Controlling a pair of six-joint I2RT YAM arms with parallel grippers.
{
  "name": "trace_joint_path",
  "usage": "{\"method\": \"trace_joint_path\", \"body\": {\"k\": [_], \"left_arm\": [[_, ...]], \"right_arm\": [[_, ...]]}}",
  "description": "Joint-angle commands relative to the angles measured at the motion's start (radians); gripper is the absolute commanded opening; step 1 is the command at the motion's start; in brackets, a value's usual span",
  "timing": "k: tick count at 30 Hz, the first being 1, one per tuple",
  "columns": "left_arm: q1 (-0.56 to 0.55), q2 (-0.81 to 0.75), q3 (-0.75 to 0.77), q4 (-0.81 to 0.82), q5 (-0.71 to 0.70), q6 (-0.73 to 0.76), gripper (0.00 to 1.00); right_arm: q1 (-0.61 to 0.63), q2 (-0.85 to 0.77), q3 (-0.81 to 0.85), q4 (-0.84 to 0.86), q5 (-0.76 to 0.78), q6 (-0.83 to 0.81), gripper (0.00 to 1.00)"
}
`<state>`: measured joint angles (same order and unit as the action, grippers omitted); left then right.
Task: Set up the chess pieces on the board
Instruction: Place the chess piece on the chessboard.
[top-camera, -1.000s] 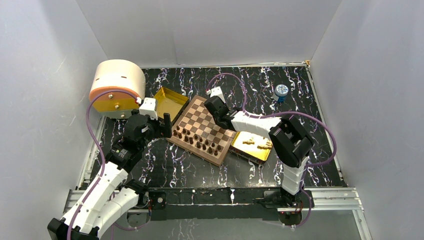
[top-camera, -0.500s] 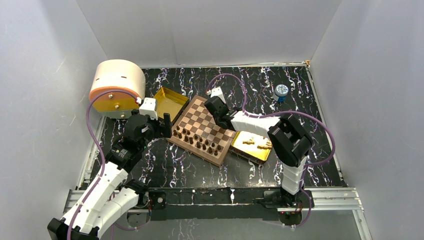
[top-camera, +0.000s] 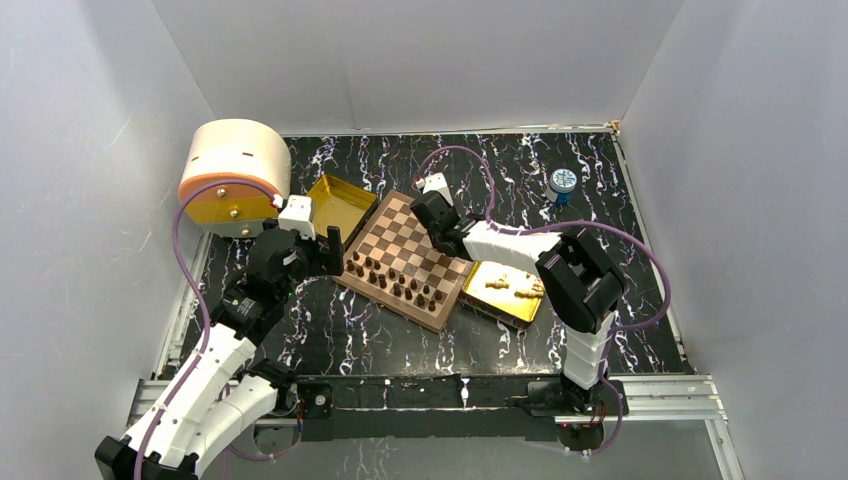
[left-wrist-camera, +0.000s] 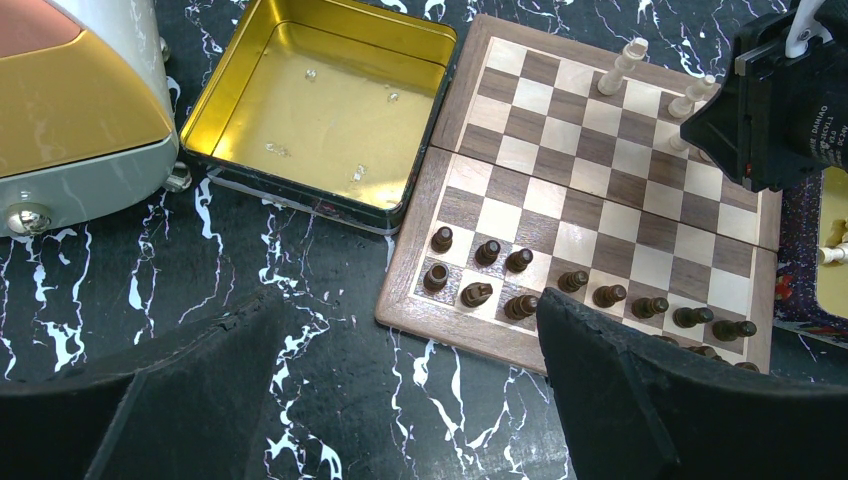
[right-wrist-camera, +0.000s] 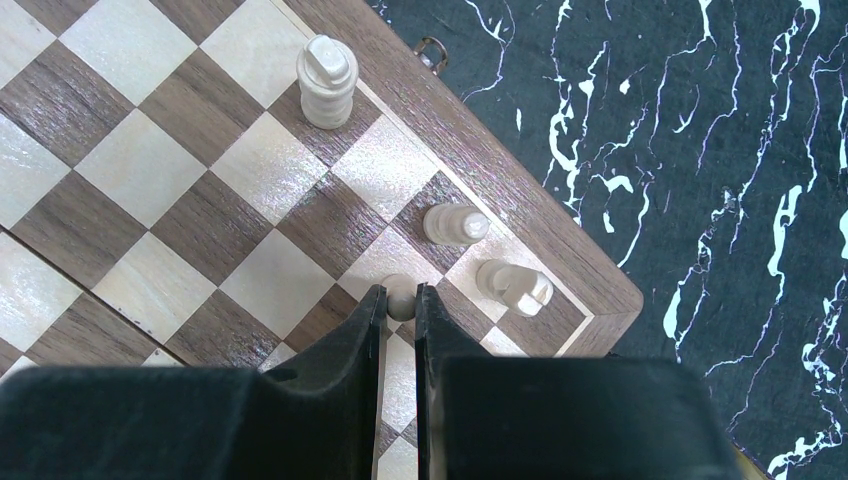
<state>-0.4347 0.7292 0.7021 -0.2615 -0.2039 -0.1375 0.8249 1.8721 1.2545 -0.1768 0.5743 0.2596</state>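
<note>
Nearest my bases, the dark brown chessmen (left-wrist-camera: 487, 252) stand in two rows along the near edge of the board (top-camera: 395, 232), so by my reckoning that side is largely set. I cannot count them all. My left gripper (left-wrist-camera: 405, 310) hangs just off the board's left corner with its fingers spread wide and nothing between them. To the right, just beside the board, sits a gold tray (top-camera: 497, 312) holding a few light tan pieces (top-camera: 528, 291) that have not yet been placed.

Farther out, my right gripper (right-wrist-camera: 398, 312) is pinched tight on a small round-headed light piece (right-wrist-camera: 400, 290), which I take to be a pawn. It is low over a square near the board's far right corner. Three light pieces stand along that far edge: a tall one (right-wrist-camera: 327, 80), a shorter one (right-wrist-camera: 455, 224), and one at the corner (right-wrist-camera: 512, 283). My pawn sits one row in from them. I cannot tell whether its base touches the wood.

I judge the step in hand to be placing this pawn in front of the back row. Next I should settle it upright and centred on its square, then part the fingers gently and lift straight up, clear of its close neighbours.

Beyond the left gripper lie an empty gold tray (left-wrist-camera: 320, 100), a round cream-and-orange housing (top-camera: 232, 170), and a blue-capped container (top-camera: 562, 183) well apart at the far right.
</note>
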Motion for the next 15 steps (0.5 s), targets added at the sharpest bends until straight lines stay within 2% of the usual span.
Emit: {"method": "trace_joint_path", "body": {"k": [1, 15], "left_arm": [[-0.002, -0.010, 0.002, 0.007, -0.019, 0.009, 0.94], [-0.002, -0.009, 0.005, 0.006, -0.013, 0.009, 0.94]], "right_arm": [[-0.004, 0.017, 0.020, 0.035, 0.007, 0.016, 0.17], [-0.004, 0.019, 0.018, 0.033, -0.010, 0.033, 0.18]]}}
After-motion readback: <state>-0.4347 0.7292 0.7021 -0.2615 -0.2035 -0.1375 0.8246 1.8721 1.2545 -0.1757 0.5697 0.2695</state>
